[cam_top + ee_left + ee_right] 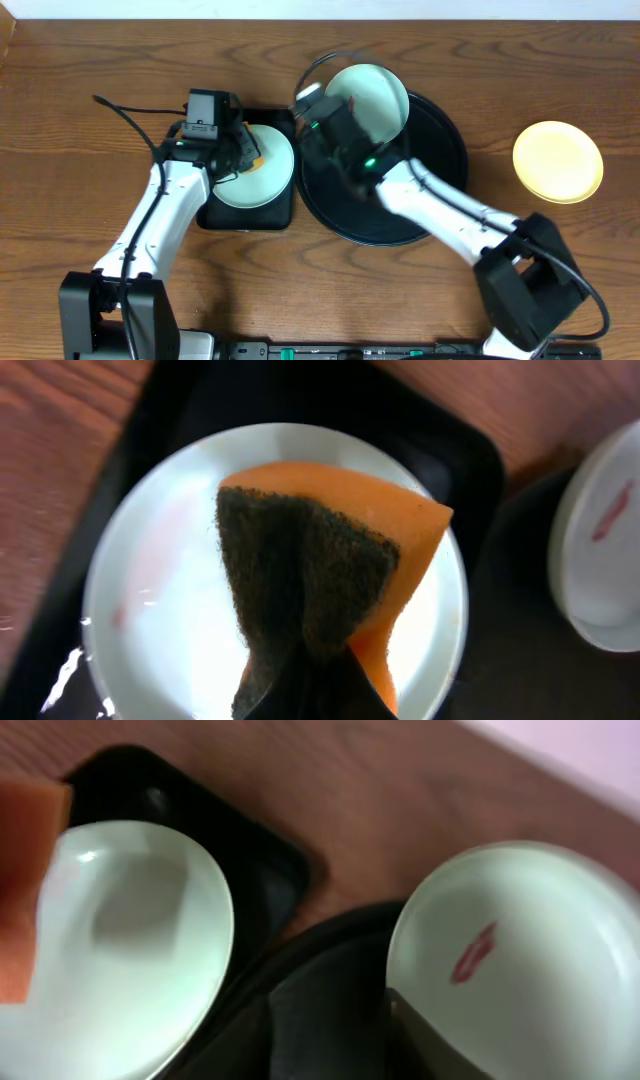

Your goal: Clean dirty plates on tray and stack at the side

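My left gripper [228,152] is shut on an orange sponge [330,550] with a dark scouring face. It presses the sponge onto a mint-white plate [262,172] that lies in the small rectangular black tray [245,217]. This plate also shows in the left wrist view [150,570] and in the right wrist view [130,950]. My right gripper [338,132] is opening near the rim of a second mint-white plate [372,95]. This plate lies at the back of the round black tray [400,200]. The plate bears a reddish smear [474,955]. A pale yellow plate [558,161] lies on the table at the right.
The rectangular tray and the round tray sit side by side, nearly touching. The wooden table [80,80] spreads around them. A black cable [130,115] runs along the left arm.
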`<state>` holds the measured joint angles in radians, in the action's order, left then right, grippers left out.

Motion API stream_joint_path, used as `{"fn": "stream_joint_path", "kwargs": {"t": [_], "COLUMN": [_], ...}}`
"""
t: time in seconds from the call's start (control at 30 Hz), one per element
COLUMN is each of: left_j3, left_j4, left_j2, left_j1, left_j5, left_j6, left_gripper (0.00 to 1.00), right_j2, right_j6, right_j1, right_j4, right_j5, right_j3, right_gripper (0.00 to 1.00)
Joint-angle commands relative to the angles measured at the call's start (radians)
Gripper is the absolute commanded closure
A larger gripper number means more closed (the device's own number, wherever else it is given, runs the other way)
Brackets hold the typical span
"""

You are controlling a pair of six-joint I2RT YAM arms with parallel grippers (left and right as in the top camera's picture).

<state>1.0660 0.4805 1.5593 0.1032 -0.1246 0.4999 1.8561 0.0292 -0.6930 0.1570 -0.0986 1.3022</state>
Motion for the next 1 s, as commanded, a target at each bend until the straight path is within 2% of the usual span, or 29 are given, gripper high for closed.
{"fn": "stream_joint_path", "kwargs": {"t": [0.0,0.07,0.13,0.23,0.4,0.5,0.7,0.9,0.97], "left_j3": [-0.001,-0.002,-0.006,-0.017,-0.025,-0.025,-0.018,0.002,0.002], "left_j4": [0.030,0.051,0.059,0.063,0.089,0.098,0.098,0.103,0.106], "left_j2": [-0.019,-0.016,-0.011,0.002,0.032,0.034,0.026,-0.025,-0.044], "left_j1": [-0.030,-0.036,-0.036,-0.035,-0.036,-0.036,-0.036,-0.036,-0.036], "left_j5": [0.014,0.066,0.100,0.100,0.100,0.099,0.090,0.062,0.062], "left_j6": [-0.095,-0.100,-0.105,-0.134,-0.138,-0.148,-0.148,-0.148,-0.148], "left_gripper": [0.93,0.93,0.92,0.93,0.92,0.92,0.92,0.92,0.91], "right_j2": [0.000,0.008,0.018,0.048,0.088,0.093,0.138,0.280,0.339], "right_j6": [0.189,0.203,0.203,0.188,0.014,-0.041,-0.071,-0.068,-0.069], "right_j1": [0.079,0.092,0.089,0.068,0.064,0.070,0.071,0.085,0.084], "right_j4": [0.020,0.026,0.026,0.016,-0.005,0.102,0.381,0.523,0.560], "right_j5": [0.414,0.507,0.522,0.514,0.534,0.553,0.544,0.552,0.568], "right_j3": [0.010,0.010,0.010,0.010,0.016,0.078,0.345,0.570,0.617], "right_gripper": [0.65,0.65,0.65,0.70,0.78,0.78,0.72,0.73,0.70]}}
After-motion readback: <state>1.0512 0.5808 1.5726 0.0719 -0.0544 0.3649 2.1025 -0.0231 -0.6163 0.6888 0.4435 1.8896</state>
